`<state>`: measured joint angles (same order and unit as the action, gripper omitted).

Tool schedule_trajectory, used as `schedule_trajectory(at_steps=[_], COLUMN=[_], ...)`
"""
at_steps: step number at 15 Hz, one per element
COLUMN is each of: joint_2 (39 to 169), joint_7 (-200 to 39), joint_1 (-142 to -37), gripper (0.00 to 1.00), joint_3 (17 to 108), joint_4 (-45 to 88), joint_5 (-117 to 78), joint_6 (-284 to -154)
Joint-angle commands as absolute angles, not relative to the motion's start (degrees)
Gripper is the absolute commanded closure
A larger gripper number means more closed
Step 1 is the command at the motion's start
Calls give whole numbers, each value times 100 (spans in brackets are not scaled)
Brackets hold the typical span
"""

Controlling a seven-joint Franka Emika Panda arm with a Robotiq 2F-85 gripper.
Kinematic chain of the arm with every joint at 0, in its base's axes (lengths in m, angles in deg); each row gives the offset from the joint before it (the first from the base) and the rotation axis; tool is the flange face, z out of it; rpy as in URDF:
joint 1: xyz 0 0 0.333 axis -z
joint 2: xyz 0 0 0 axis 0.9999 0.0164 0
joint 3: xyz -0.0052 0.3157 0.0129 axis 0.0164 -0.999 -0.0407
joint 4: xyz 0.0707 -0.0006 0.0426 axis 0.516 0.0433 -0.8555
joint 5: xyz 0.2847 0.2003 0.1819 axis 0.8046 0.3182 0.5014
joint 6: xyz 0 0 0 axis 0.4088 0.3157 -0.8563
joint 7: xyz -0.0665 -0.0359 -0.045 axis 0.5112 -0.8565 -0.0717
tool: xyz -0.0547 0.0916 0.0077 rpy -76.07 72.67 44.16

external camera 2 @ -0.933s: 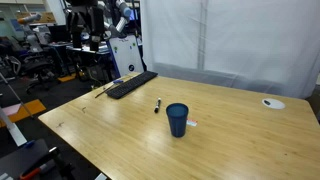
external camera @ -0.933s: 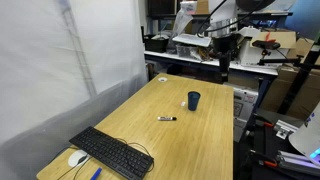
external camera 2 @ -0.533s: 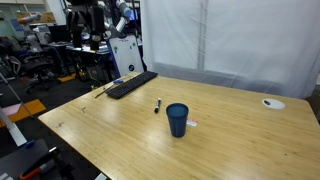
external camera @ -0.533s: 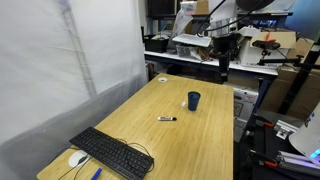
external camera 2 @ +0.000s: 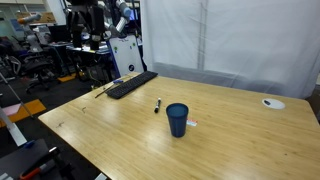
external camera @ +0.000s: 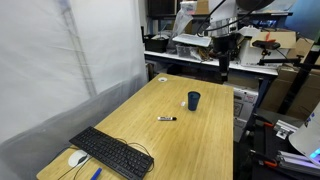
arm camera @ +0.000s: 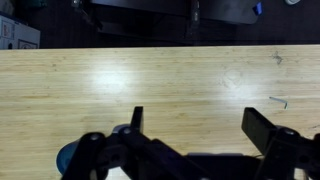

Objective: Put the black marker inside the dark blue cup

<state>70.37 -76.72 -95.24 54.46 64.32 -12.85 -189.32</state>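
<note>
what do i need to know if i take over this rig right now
Gripper: open and empty, held high over the far end of the table, away from both items.
Black marker: lies flat on the table between the dark blue cup and the keyboard, not touching the cup.
Dark blue cup: upright, marker not in it.
Done: nothing yet.
Left: come down on the marker, grasp it, carry it over the cup, and release it inside.

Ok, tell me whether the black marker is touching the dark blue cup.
Apart. In both exterior views a bare stretch of table separates the black marker from the dark blue cup.
</note>
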Motion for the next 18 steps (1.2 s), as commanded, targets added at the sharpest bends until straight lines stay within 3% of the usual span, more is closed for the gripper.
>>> schedule_trajectory(at_steps=[1, 11, 18], joint_2=[7039, 6999, 6890], joint_7=[-7666, -6837, -5607], joint_1=[-9495, -9535, -9604], gripper=[0, 0, 0], joint_3=[5418, 5407, 5569], joint_4=[6425, 6674, 7329], joint_5=[-1278, -2027, -2485], joint_6=[-18924, -19384, -21422])
